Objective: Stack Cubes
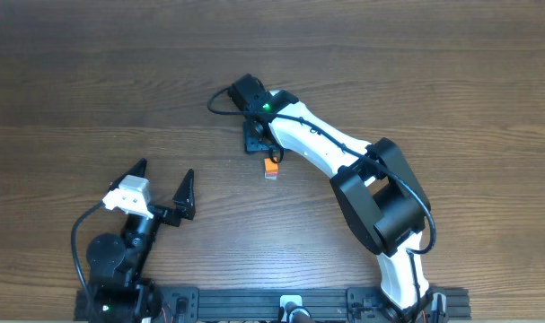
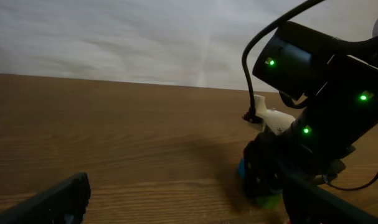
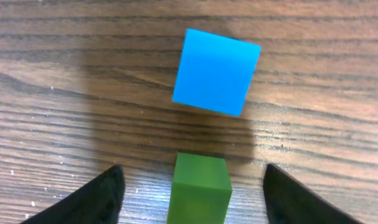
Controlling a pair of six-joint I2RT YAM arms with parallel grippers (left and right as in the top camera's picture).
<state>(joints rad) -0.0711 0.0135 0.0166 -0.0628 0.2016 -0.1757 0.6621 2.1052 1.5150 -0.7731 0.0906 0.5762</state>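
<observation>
Pick-up of green cube point(image 3: 200, 186)
The right jaws stand open either side of it, near the blue cube point(image 3: 217, 71) on the counter point(image 1: 74, 90); they should be centred and squared before closing. The left jaws are open.

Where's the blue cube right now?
In the right wrist view the blue cube lies on the wooden table, beside the green cube, not touching it.
</observation>
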